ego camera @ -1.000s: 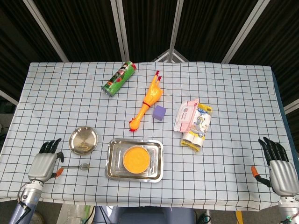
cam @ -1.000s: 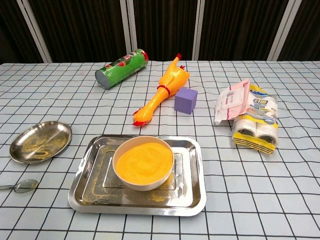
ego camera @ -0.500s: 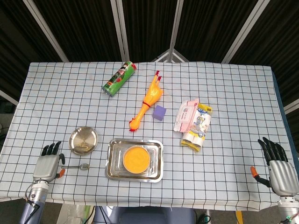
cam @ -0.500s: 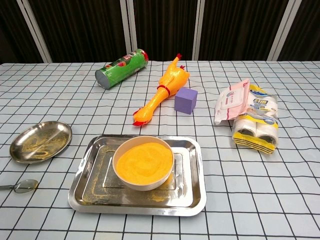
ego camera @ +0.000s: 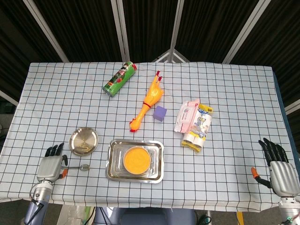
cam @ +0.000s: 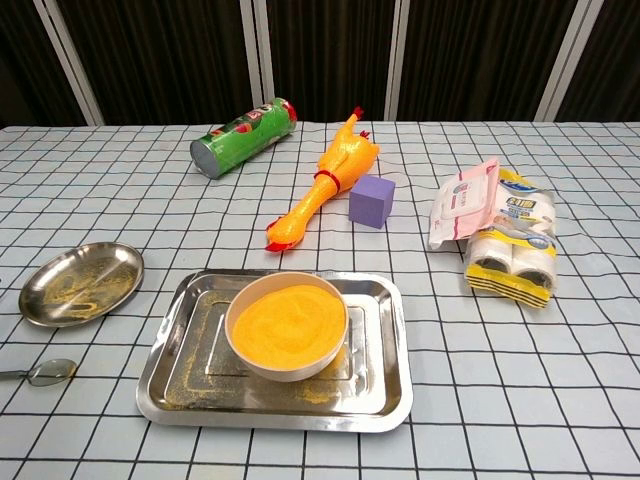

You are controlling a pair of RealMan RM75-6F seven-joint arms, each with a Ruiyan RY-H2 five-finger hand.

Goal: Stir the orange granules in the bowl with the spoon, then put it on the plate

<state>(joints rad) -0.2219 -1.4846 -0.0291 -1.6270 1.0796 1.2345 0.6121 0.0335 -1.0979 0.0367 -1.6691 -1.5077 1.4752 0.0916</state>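
Spoon (ego camera: 78,167) lay flat on the table (ego camera: 234,159) at the lower left of the head view, bowl end pointing toward the tray (ego camera: 112,174), handle reaching back to the left hand (ego camera: 50,167). That hand sat low at the near edge, index finger and thumb curled toward each other, nothing gripped; whether a fingertip touched the handle, I could not tell. Lower right, the right hand (ego camera: 280,169) was splayed and idle, well apart from everything. To do this well, the left hand likely needed a firm pinch on the handle, lifting cleanly before swinging over the tray's rim. The bowl (ego camera: 137,159) of orange granules (cam: 289,325) stood centred in that tray, brim-full, so gentle strokes seemed wise. The plate (ego camera: 76,146) waited just beyond the spoon, an easy drop-off. Farther up sat a rubber chicken (ego camera: 147,103), a purple cube (ego camera: 160,113), tissue packs (ego camera: 194,123) and a green can (ego camera: 119,78), none blocking the path.
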